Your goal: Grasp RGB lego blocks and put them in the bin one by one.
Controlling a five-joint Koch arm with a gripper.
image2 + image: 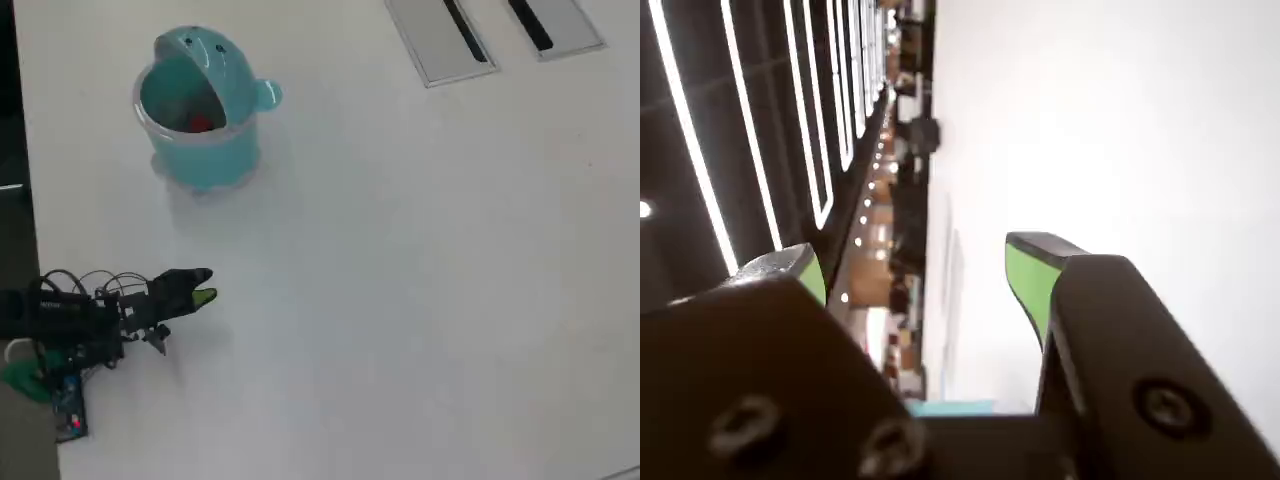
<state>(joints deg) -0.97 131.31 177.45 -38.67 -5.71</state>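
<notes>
No loose blocks are seen on the table (400, 300). Something red (200, 122) is glimpsed inside the bin (200, 150). The gripper (920, 275) is held spread, empty.

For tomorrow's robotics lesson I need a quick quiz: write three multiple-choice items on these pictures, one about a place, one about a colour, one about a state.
1. In the overhead view, where does the round teal plastic bin stand?
A. upper left of the white table
B. lower right
C. dead centre

2. What colour is the small thing seen inside the bin?
A. blue
B. red
C. black

3. How do the arm's green-padded gripper jaws stand in the wrist view?
A. apart, with nothing between them
B. clamped on a block
C. closed on the bin's rim

Answers:
1 A: the bin sits near the top left corner of the table, above the gripper.
2 B: a red patch shows through the bin's opening.
3 A: a clear gap separates the two green pads, and only background shows between them.
</notes>
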